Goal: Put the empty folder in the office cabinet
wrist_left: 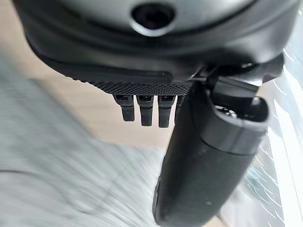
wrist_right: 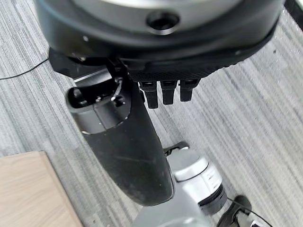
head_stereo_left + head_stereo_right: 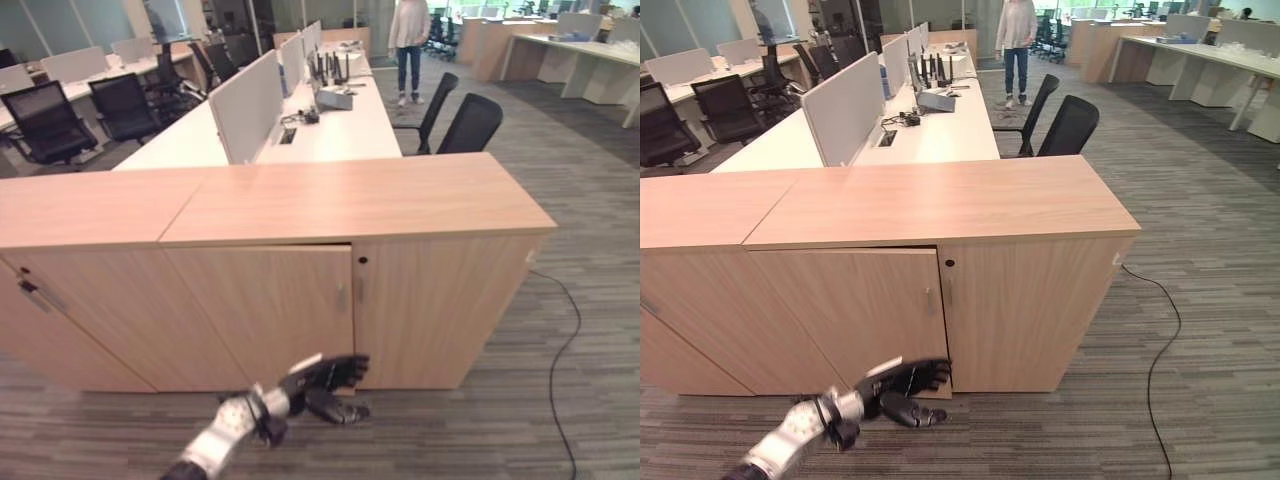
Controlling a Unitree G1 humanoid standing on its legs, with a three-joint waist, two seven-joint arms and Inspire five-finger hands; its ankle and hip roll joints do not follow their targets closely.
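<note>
Grey carpet point(image 3: 520, 400) fronts the cabinet point(image 3: 350, 210), left hand point(image 3: 325, 385) empty, fingers loose, by its door point(image 3: 270, 310).

The left hand point(image 3: 908, 388) reaches low toward the bottom edge of the office cabinet point(image 3: 940, 290), at the left door point(image 3: 855, 310), which seems slightly ajar. Its fingers look loosely spread. Far behind, a person point(image 3: 1017, 45) stands by desks point(image 3: 930, 130).

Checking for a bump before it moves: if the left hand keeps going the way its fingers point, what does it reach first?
Probably the bottom of the cabinet door; the left hand is low, fingers aimed at it. The gap between them is unclear.
</note>
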